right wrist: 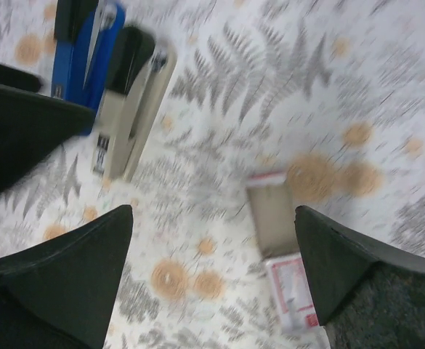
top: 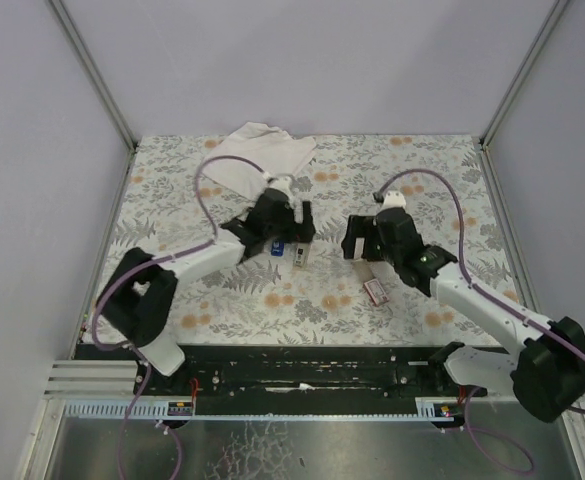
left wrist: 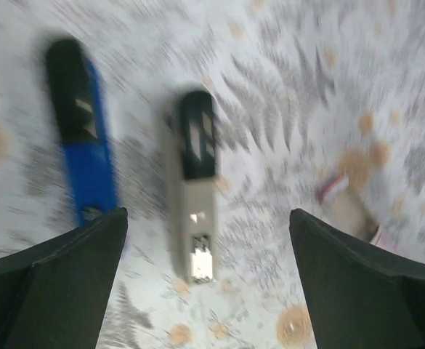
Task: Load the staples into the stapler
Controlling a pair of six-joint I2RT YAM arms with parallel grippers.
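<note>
Two staplers lie side by side on the floral cloth: a blue one and a beige one with a black top. In the left wrist view the blue stapler is on the left and the beige stapler in the middle. My left gripper hovers open and empty above them. The staples box with its pink-red and white label lies to the right. In the right wrist view the box is slid open. My right gripper hovers open above and left of it. Both wrist views are blurred.
A crumpled white cloth lies at the back of the table. The two grippers are close together over the table's middle. Grey walls enclose the table on three sides.
</note>
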